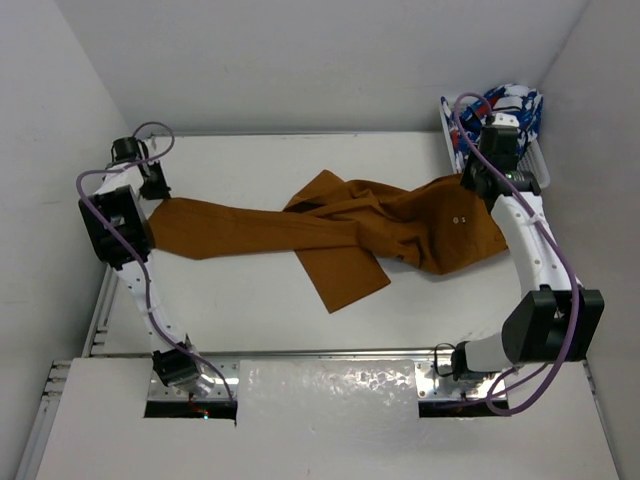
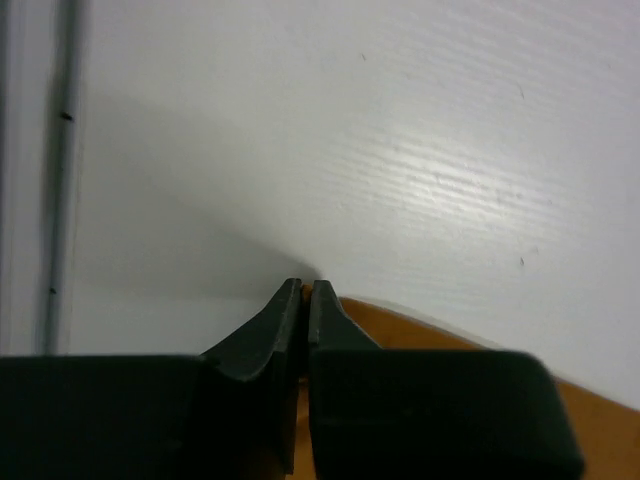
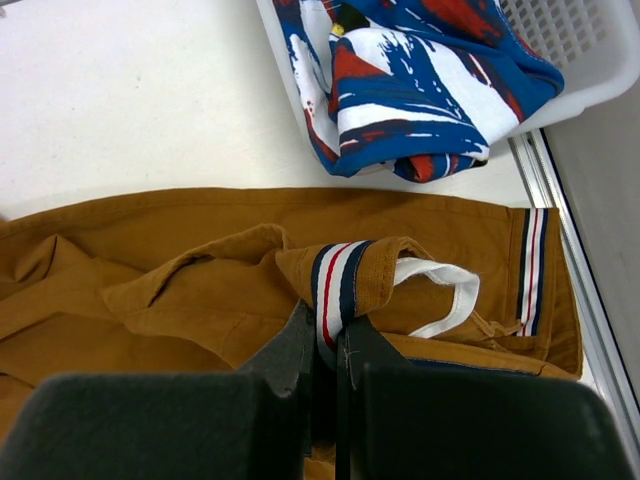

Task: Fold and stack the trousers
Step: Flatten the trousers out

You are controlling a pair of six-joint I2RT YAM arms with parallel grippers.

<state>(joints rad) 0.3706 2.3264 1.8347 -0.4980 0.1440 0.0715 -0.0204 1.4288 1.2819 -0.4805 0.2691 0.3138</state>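
Trousers [image 3: 150, 300] show striped waistband [image 3: 338, 275], pinched in right hand [image 3: 325, 328], beside white loop [image 3: 462, 290].

I see ochre-brown trousers [image 1: 330, 235] — waistband [image 3: 338, 275] striped navy, white, red — and blue-white-red patterned clothes [image 3: 420, 80] in a white basket [image 3: 590, 60].

Bare table [image 1: 250, 320] lies open nearside of the trousers [image 1: 250, 230]; basket [image 3: 585, 50] and wall [image 1: 605, 120] hem the far right corner
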